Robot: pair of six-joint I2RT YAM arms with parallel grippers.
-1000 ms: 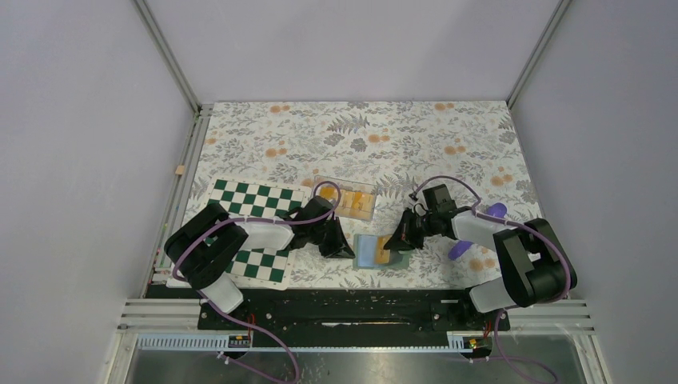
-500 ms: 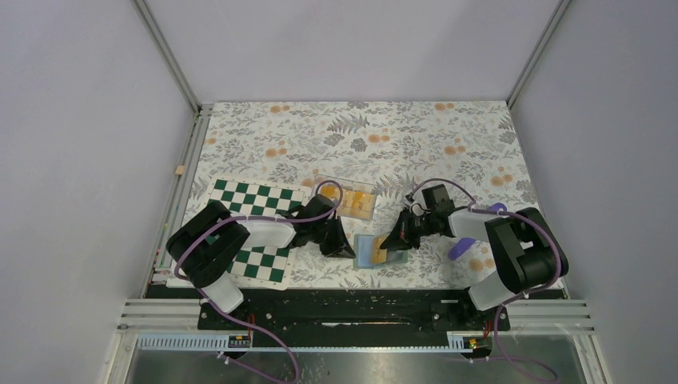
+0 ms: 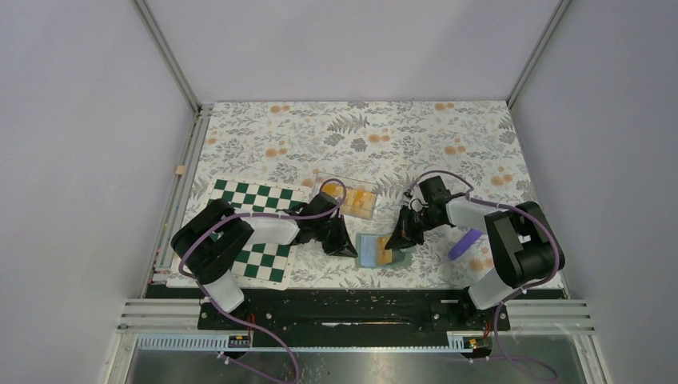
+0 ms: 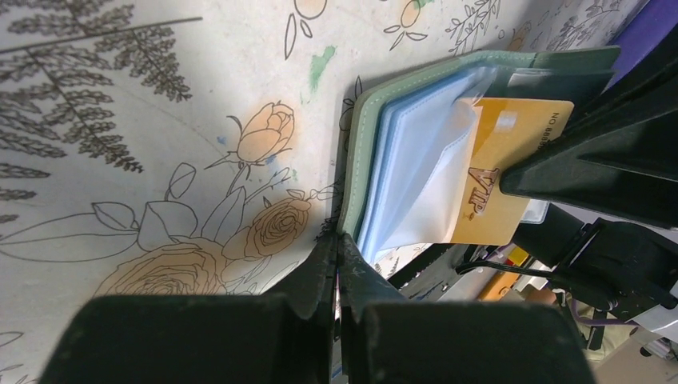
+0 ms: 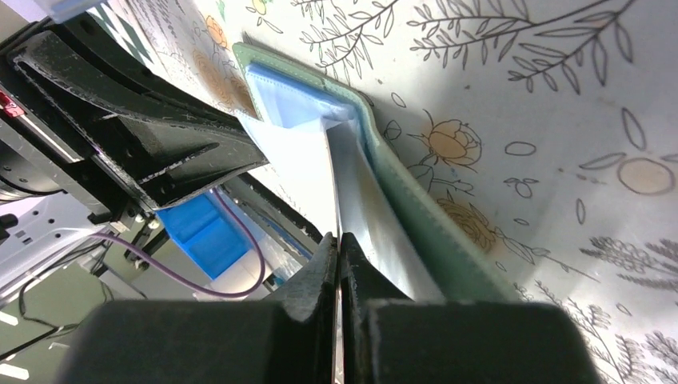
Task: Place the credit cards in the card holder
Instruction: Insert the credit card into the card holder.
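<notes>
Two robot arms meet over an open green card holder (image 3: 366,250) lying near the front edge of a flower-patterned table (image 3: 360,136). The right arm (image 3: 468,212) reaches in from the right, its jaws pressed together on the outer end of one orange-yellow credit card (image 4: 512,152) marked "VIP". The card's other end sits partly under a clear plastic sleeve (image 4: 424,184) of the holder, while the rest of it lies in the open. The left arm (image 3: 272,232) comes in from the opposite side with its jaws closed tight. Their tips touch the near corner of the holder's green cover, though the views do not show whether they pinch that edge or only press against it. The holder lies flat with its pale blue sleeves fanned upward. Just behind it, between the two arms, a clear tray (image 3: 320,186) holds more credit cards (image 3: 356,200) of the same colour. A green-and-white chequered board (image 3: 248,200) lies under the left arm, and a purple object (image 3: 464,242) rests on the table beside the right arm.
</notes>
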